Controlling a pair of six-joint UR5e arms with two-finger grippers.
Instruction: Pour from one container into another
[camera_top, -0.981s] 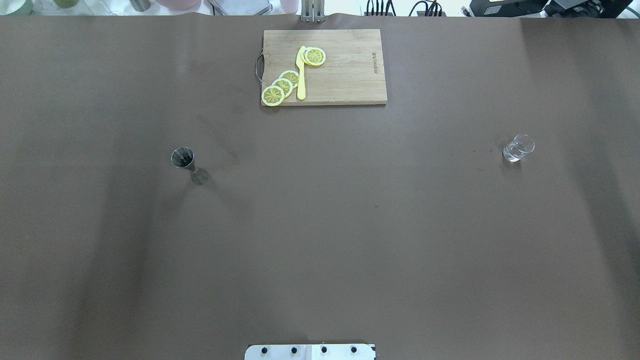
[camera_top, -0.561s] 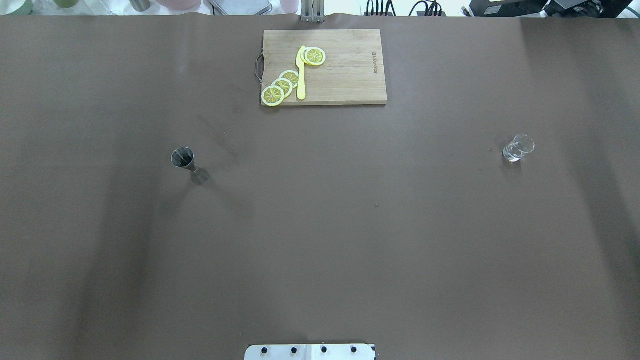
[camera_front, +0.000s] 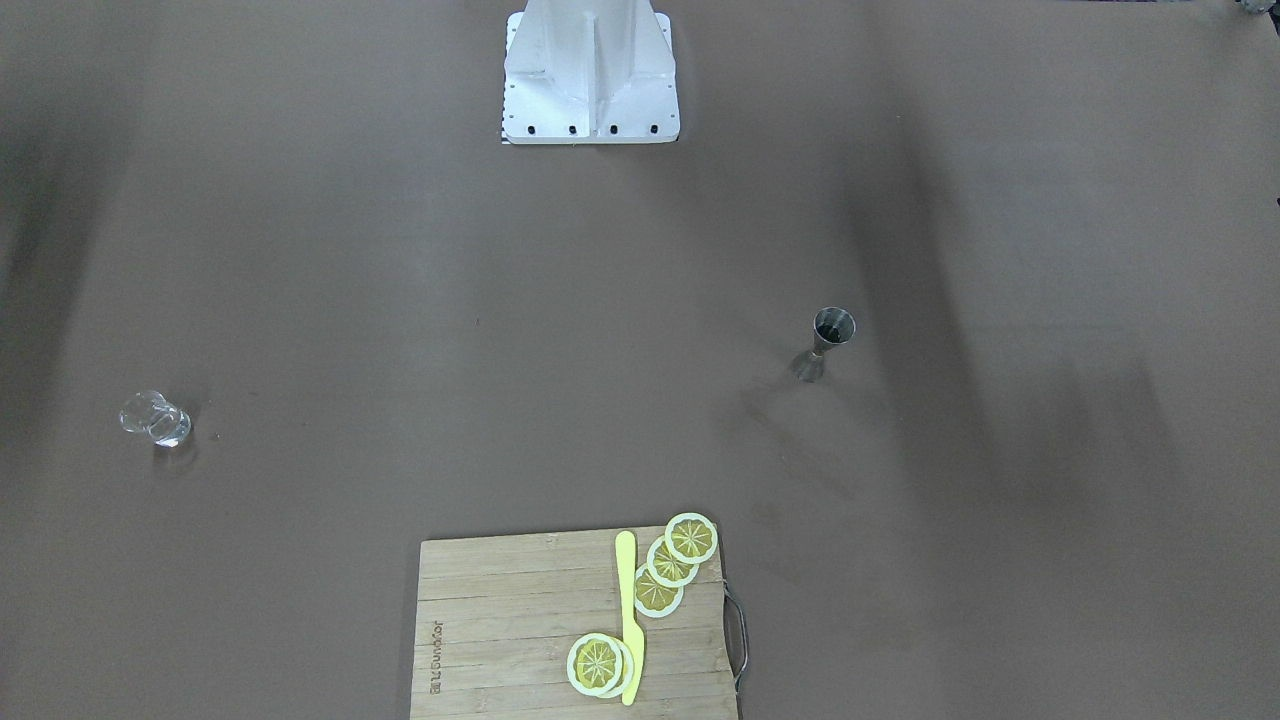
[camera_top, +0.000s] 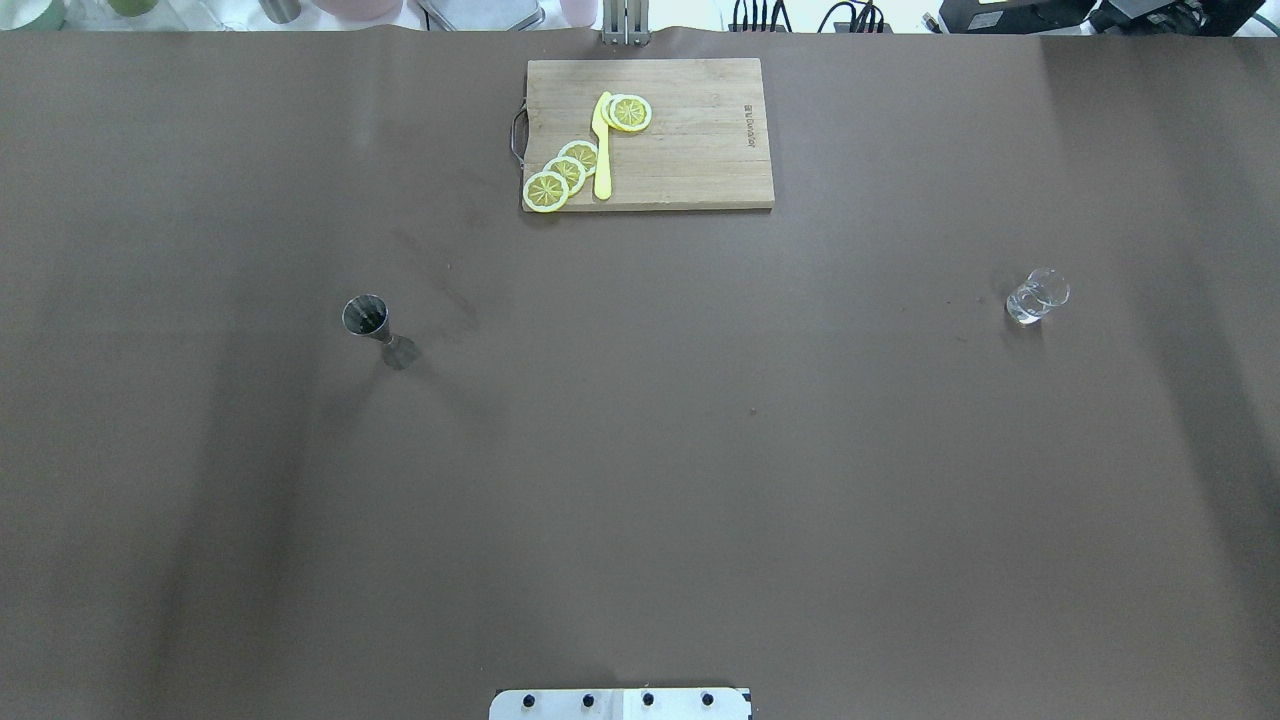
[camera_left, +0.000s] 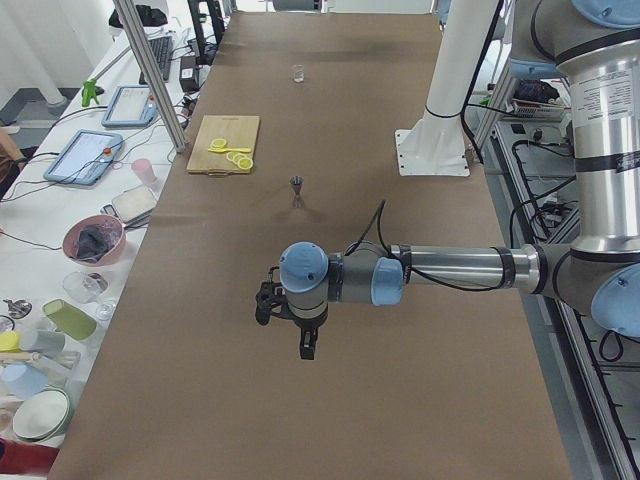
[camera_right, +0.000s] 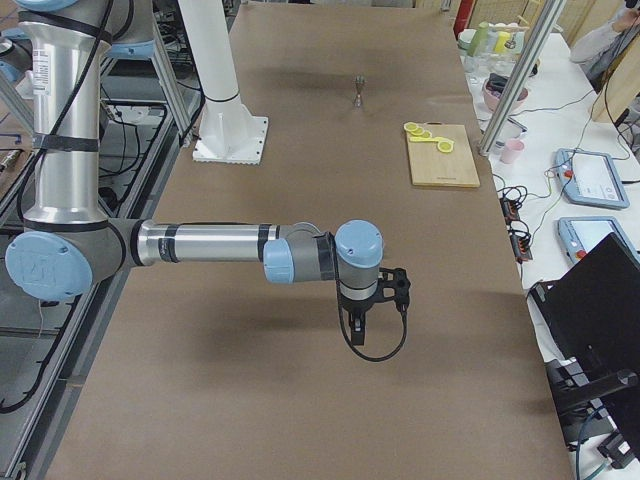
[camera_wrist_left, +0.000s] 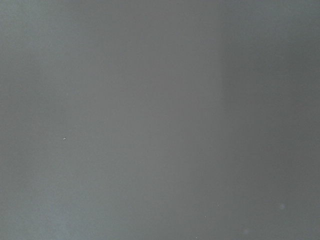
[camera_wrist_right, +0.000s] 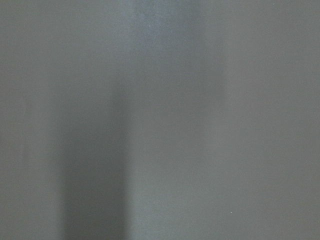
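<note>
The steel jigger (camera_top: 372, 326) stands upright on the brown table, left of centre; it also shows in the front-facing view as the jigger (camera_front: 826, 343) and far off in the left view as the jigger (camera_left: 297, 185). The clear glass (camera_top: 1036, 297) stands far to the right, upright, and appears as the glass (camera_front: 157, 420) from the front. My left gripper (camera_left: 306, 345) hangs above the table's left end, well away from the jigger. My right gripper (camera_right: 358, 330) hangs above the right end. Both show only in side views, so I cannot tell whether either is open or shut. Both wrist views hold only bare table.
A wooden cutting board (camera_top: 700, 150) with several lemon slices (camera_top: 565, 172) and a yellow knife (camera_top: 602, 150) lies at the table's far edge. The robot's white base (camera_front: 590, 80) stands at the near edge. Cups, bowls and tablets sit off the table beyond the board.
</note>
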